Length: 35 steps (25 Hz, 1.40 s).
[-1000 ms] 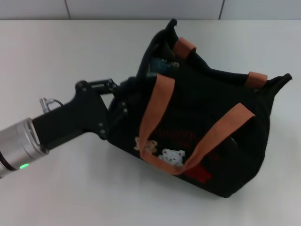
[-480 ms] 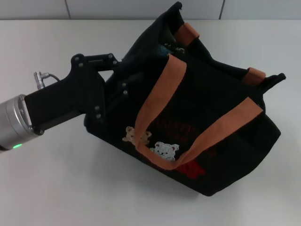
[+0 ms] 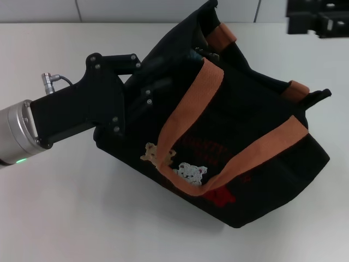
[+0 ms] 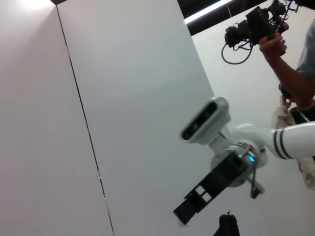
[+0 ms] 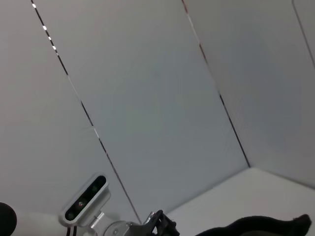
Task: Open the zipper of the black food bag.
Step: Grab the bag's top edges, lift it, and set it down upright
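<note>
Left arm: your left arm came in from the left edge of the head view, silver forearm low, black wrist housing reaching right to the bag.
Left gripper (image 3: 143, 94): it sat pressed against the left end of the black food bag, near the top rim; its fingers were faint against the black fabric, but they were pinched on the bag.
Table (image 3: 65, 218): white, plain; the bag rested on it right of centre.
Black food bag (image 3: 256, 180): boxy soft tote, tilted, left end higher, its front facing the camera.
Front print: two small bear patches (image 3: 174, 164) and red print low on the front.
Handles (image 3: 188, 112): two orange-brown webbing straps; the near one looped down over the front, the far one showed only as short stubs at the back rim.
Zipper (image 3: 204, 53): ran along the top rim, black on black; the mouth gaped a little at the left end, pull not visible.
Right gripper (image 3: 319, 19): dark block at the top right corner of the head view, above and apart from the bag; its fingers were cut off, so you could not tell their state.
Wrist views: mostly wall; the left wrist view showed the other arm far off.
</note>
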Motion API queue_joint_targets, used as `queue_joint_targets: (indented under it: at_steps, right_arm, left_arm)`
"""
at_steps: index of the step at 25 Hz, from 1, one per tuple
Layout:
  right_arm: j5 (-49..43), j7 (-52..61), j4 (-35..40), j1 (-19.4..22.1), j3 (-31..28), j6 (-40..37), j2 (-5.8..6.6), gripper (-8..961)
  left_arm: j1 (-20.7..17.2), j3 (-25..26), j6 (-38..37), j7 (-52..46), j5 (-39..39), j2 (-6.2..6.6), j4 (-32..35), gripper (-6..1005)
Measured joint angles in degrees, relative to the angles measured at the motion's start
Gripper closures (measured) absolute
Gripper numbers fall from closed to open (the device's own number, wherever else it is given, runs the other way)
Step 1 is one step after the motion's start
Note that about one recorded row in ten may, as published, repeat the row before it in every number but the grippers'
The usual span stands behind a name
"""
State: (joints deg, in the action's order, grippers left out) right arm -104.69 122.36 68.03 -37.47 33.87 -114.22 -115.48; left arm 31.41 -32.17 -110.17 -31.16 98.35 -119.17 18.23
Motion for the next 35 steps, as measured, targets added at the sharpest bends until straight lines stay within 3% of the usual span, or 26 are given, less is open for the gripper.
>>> queue_joint_targets:
  at_steps: [6,16,27,35]
  right_arm:
    - [-3.96,9.19,2.37,-4.45,6.92,4.65,0.49,269]
    - [-8.41,12.95,2.37,-7.72,13.31,6.85,0.61,269]
    - [-12.09,13.81,2.3,-9.72,22.22,14.82,-0.18,268]
    - [-16.93,15.38,0.96,-13.32,24.99,17.23,-1.11,278]
  left_arm:
    - [0.52,-0.1,-0.21,0.08,0.0,-0.01,0.22,786]
    - [0.68,-0.09,-0.67,0.37,0.0,-0.01,0.23,786]
    - [0.94,-0.09,-1.42,0.92,-0.11,-0.01,0.23,785]
    - [1.2,-0.27,-1.57,0.93,-0.11,-0.01,0.23,785]
